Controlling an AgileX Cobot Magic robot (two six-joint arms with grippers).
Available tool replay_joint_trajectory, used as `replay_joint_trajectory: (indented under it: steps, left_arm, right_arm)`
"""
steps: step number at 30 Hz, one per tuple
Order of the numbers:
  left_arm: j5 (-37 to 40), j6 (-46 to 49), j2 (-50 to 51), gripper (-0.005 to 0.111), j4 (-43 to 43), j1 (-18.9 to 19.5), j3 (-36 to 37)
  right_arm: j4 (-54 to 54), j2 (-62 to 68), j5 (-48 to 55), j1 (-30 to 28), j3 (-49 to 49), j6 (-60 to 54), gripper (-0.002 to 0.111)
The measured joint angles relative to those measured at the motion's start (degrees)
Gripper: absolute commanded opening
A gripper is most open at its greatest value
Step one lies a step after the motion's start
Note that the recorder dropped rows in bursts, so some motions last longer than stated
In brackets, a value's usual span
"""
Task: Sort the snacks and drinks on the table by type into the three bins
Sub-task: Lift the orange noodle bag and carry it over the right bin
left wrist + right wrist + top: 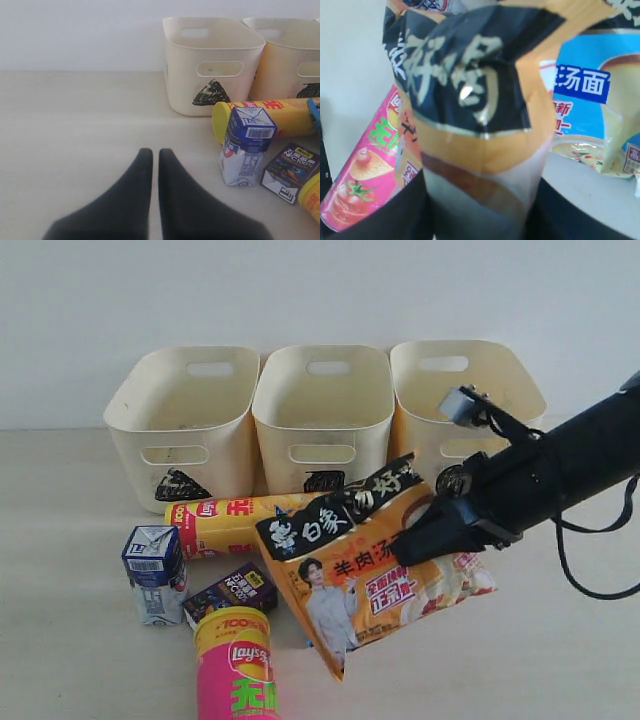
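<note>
**Orange noodle packet clamped in the right tool, bins behind**

Exterior view: the right tool, at the end of a black arm, is closed on one side edge of the orange noodle packet. The packet hangs tilted from it, with its black band of Chinese characters uppermost. Whether its lower corner touches the pale wood-grain counter cannot be told. Three cream tubs stand in a row behind the tool. The nearest bin is just behind it, and the arm hides part of its front mark. The middle bin comes next, and the triangle bin is farthest from the tool. Across the packet from the tool, the yellow-orange chip tube lies on its side before the bins, one end hidden by the packet. Farther still from the tool, the blue-and-white carton stands upright with the purple box just beside it. The pink chip tube is near both, its yellow lid upward.

Left wrist view: the left tool has its two dark jaws pressed together, holding nothing, over bare counter. Ahead of it and off to one side are the carton, the purple box, the lying tube and, beyond them, the triangle bin.

Right wrist view: dark fingers squeeze the orange packet from both sides. Past it, on the counter, lie the blue noodle packet and the pink tube.
</note>
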Motion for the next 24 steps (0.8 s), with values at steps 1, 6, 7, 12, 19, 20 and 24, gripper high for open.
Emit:
replay_joint_trajectory:
  steps: [1,6,7,12,19,20,24]
  left_arm:
    - [0.0,0.0,0.0,0.004,0.0,0.0,0.0]
    - [0.0,0.0,0.0,0.004,0.0,0.0,0.0]
    - [0.0,0.0,0.0,0.004,0.0,0.0,0.0]
    - [0.0,0.0,0.0,0.004,0.0,0.0,0.0]
    - [0.0,0.0,0.0,0.004,0.0,0.0,0.0]
    - [0.0,0.0,0.0,0.004,0.0,0.0,0.0]
    - [0.0,0.0,0.0,0.004,0.0,0.0,0.0]
  right_arm:
    - [-0.36,-0.93,0.21,0.0,-0.3,0.8,0.0]
    - [-1.97,-3.81,0.69,0.0,-4.68,6.48,0.0]
    - [-2.53,-3.92,0.67,0.0,-6.11,7.94,0.0]
    - [-5.3,-4.05,0.1,-0.65,-13.25,14.57,0.0]
    - [-4.88,-3.09,-0.79,-8.7,-21.9,20.42,0.0]
    - [-4.64,-2.68,-0.89,-9.45,-22.62,20.64,0.0]
    - [-4.4,0.42,-1.67,-11.25,-26.58,21.31,0.0]
